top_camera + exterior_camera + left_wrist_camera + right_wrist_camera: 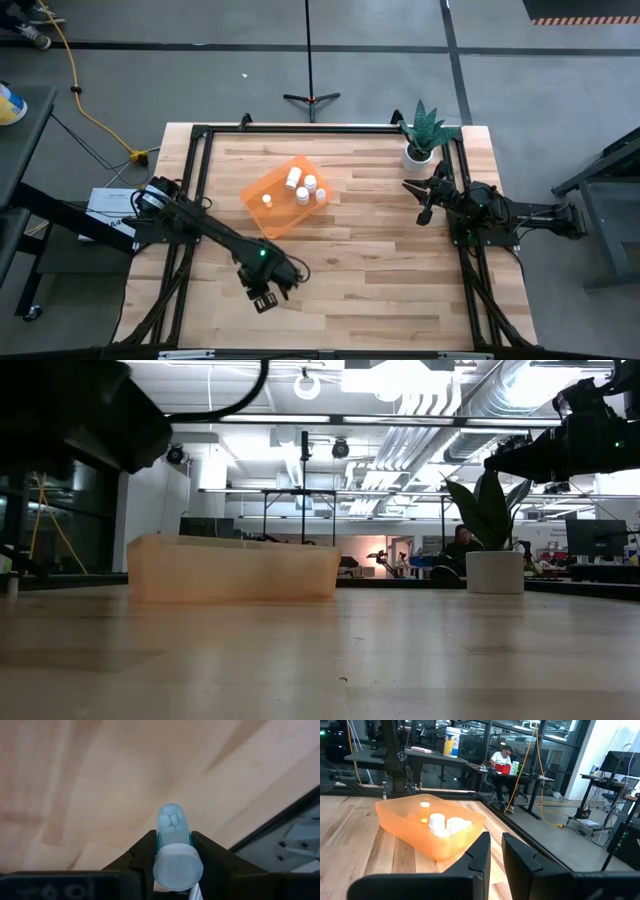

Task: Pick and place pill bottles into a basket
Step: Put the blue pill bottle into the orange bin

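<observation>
One pill bottle (171,847) sits clamped between the left gripper (265,291)'s fingers (137,862), cap toward the wrist camera, body lying sideways across the jaws, pills visible through the far end. Held that way probably because it was grabbed lying flat on the wood. Left gripper is at the near part of the table (380,290), just left of centre, above bare boards; near table edge is close behind it, so room to move is forward only. Basket (283,195) lies farther back, turned at an angle, roughly mid-table left of centre, well apart from the gripper. Five bottles (306,189) seen inside it from above: four bunched at its right end, one more toward its middle. Judgement: carry goes up and away over open wood, nothing between; low tray wall needs little lift. Right gripper (424,203) waits near the right rail, fingers (482,851) narrowly parted on nothing, facing the basket. Potted plant (422,135) stands at the far right corner, just beyond that arm, clear of the carry path.
</observation>
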`<state>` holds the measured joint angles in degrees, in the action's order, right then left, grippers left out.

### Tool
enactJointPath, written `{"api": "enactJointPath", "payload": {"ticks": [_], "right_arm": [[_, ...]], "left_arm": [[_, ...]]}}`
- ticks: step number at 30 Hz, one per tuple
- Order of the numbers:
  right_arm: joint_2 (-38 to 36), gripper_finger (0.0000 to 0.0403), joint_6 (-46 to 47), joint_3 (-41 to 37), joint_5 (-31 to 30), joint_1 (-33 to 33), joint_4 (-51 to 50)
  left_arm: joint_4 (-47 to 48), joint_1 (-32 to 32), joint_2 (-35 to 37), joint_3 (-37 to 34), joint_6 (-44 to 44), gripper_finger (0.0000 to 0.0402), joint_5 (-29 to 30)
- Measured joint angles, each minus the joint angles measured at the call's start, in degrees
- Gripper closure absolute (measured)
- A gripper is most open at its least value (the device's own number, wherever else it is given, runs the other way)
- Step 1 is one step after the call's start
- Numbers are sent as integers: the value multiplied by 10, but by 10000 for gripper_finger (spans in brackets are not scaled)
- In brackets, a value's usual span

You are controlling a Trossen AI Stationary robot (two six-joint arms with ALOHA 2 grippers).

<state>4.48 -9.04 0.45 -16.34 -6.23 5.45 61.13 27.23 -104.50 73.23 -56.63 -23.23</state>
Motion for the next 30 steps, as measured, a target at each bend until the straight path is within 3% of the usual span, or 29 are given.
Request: {"api": "enactJointPath", "payload": {"ticks": [17, 30], "right_arm": [[0, 360, 0, 0, 0, 0, 2], [0, 365, -2, 0, 0, 0, 2]], "left_arm": [[87, -139, 81, 0, 143, 250, 51], [132, -242, 86, 0, 254, 251, 61]]}}
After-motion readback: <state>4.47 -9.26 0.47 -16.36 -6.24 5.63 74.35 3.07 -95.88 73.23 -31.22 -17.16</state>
